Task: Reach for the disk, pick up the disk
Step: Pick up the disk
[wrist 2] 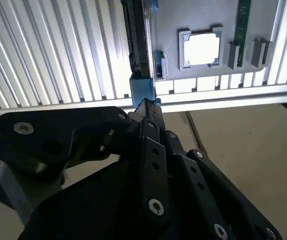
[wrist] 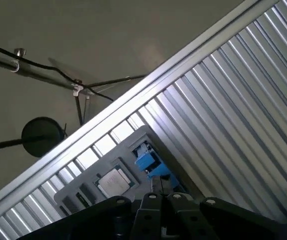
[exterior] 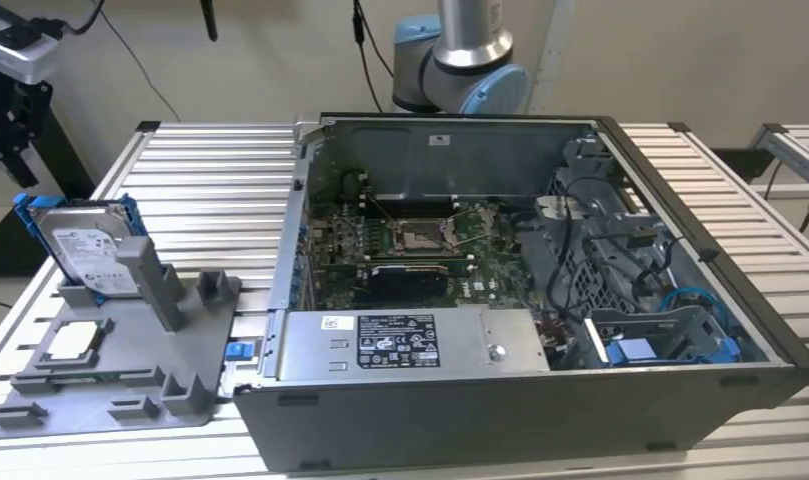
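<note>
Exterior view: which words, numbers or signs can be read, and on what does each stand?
Nothing can be read.
White label on the disk: print too small.
White sticker and black label on the power supply: too small.
Small sticker inside the computer case: too small.

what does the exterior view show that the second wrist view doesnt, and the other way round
Exterior view, not the second wrist view: the open grey metal computer case with its green motherboard, and the arm's silver-and-blue base.
Second wrist view, not the exterior: the black tool close up, and a narrow green circuit strip.
Both: the flat silver blue-framed disk upright in the grey plastic holder, the small square silver chip, and the ribbed aluminium table.
</note>
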Action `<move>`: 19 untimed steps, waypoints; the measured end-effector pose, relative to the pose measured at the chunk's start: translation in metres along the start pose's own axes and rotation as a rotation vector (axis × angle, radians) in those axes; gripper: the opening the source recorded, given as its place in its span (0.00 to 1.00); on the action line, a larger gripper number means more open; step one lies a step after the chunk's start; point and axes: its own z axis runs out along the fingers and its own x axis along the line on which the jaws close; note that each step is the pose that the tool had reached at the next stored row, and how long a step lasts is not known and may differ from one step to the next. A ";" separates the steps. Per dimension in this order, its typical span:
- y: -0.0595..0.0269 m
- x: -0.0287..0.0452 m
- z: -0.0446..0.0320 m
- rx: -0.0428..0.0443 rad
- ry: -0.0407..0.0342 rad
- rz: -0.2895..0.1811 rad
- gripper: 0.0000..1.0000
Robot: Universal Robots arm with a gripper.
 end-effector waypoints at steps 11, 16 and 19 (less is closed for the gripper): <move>0.0000 0.0000 0.0001 0.0074 -0.0023 -0.197 0.00; -0.0001 -0.0001 0.0002 0.0090 -0.0025 -0.268 0.00; -0.0003 -0.0001 0.0000 0.0115 -0.0032 -0.312 0.00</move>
